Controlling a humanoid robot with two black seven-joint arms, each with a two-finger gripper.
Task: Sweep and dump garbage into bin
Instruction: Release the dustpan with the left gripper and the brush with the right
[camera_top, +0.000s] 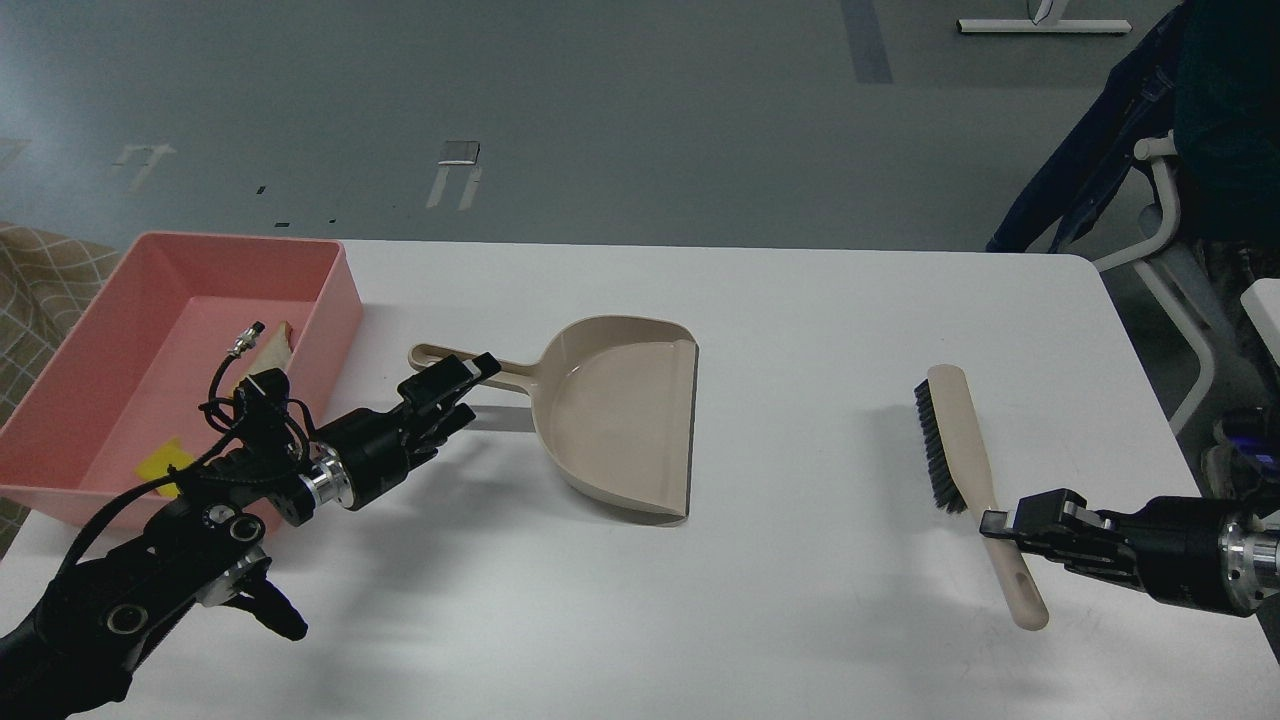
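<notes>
The pink bin (120, 330) stands at the table's left edge. The garbage lies inside it: the yellow sponge piece (163, 466) near the front wall and the whitish bread wedge (274, 344) near the right wall. My left gripper (452, 388) is open by the long handle of the beige dustpan (625, 410), which rests flat on the table. My right gripper (1003, 524) is shut on the handle of the beige brush (968, 440), whose black bristles face left.
The white table (800, 300) ends at a right edge near my right arm. A chair with a dark jacket (1150, 190) stands off the far right corner. My left arm's cables cross in front of the bin's front wall.
</notes>
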